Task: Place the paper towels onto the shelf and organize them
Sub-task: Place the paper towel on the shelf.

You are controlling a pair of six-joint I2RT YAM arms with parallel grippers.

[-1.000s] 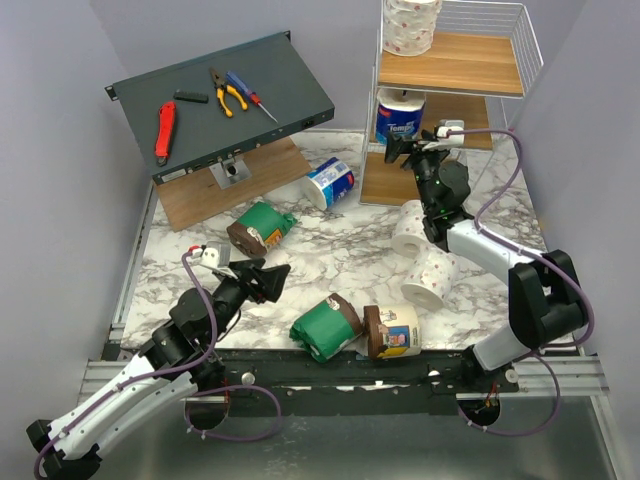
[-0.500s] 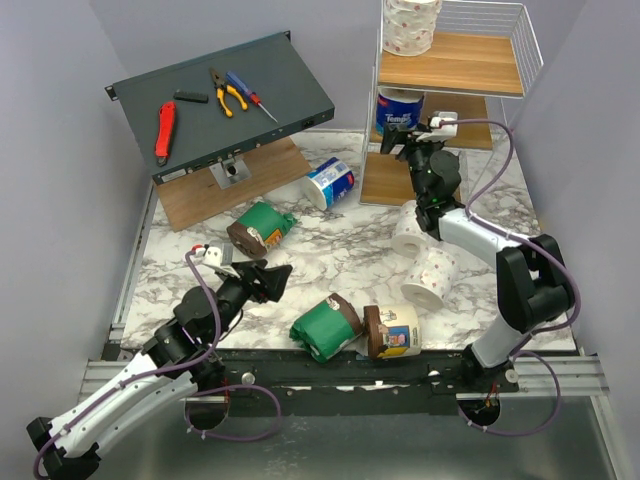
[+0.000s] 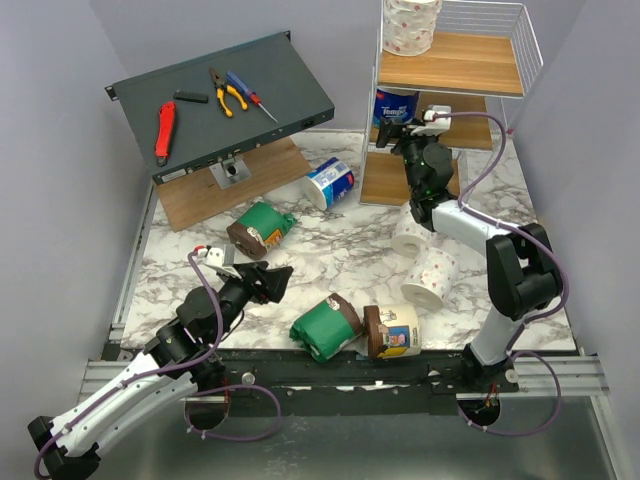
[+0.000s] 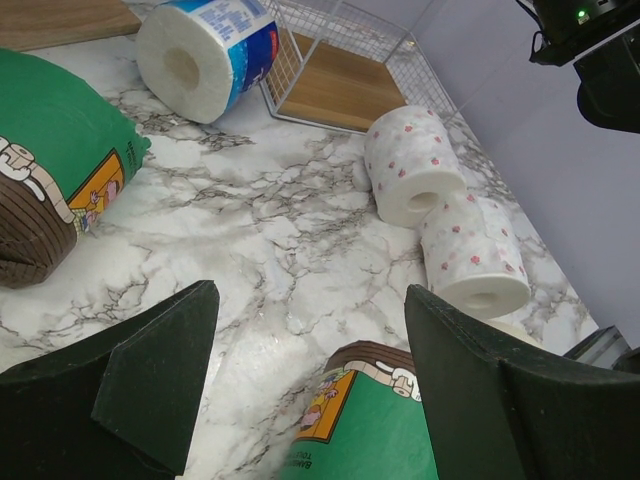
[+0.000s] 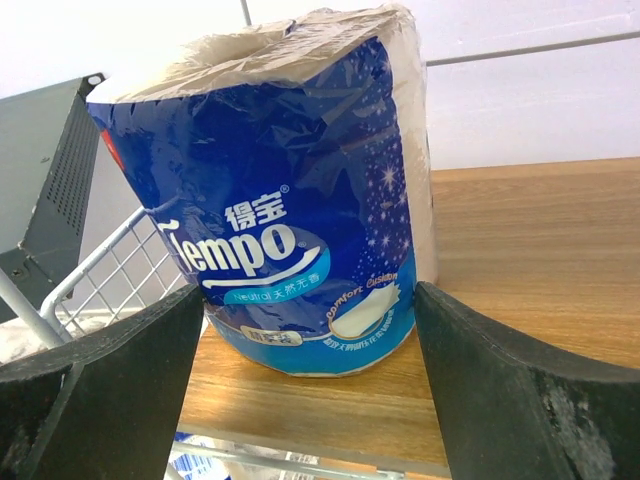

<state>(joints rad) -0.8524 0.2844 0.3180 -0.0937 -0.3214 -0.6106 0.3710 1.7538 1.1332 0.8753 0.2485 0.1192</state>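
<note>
Two rolls are on the tall white-wire shelf with light-brown wooden boards (image 3: 470, 62). A white pink-speckled paper towel roll (image 3: 410, 25) stands upright at the left of the basket-sided top tier. A blue-and-white wrapped roll (image 5: 300, 200) stands upright at the left end of the middle board.

The right claw (image 5: 310, 300) is at that middle tier, spread wide, with its fingers flanking the foot of the blue-and-white wrapped roll. Whether they touch it I cannot tell.

Six more rolls lie on the white marble-patterned table (image 3: 330, 250). A second blue-and-white roll (image 3: 330, 182) lies on its side near the shelf's foot, and a green roll with brown ends (image 3: 262, 227) lies further left. Another green roll (image 3: 325, 328) touches a cream-and-brown roll (image 3: 393, 332) at the near edge. One speckled roll (image 4: 415, 165) lies just beside another speckled roll (image 4: 475, 255), below the right arm.

The left claw (image 4: 308, 295) hovers well above the table between the two green rolls, partly spread, with nothing between its fingers.
</note>
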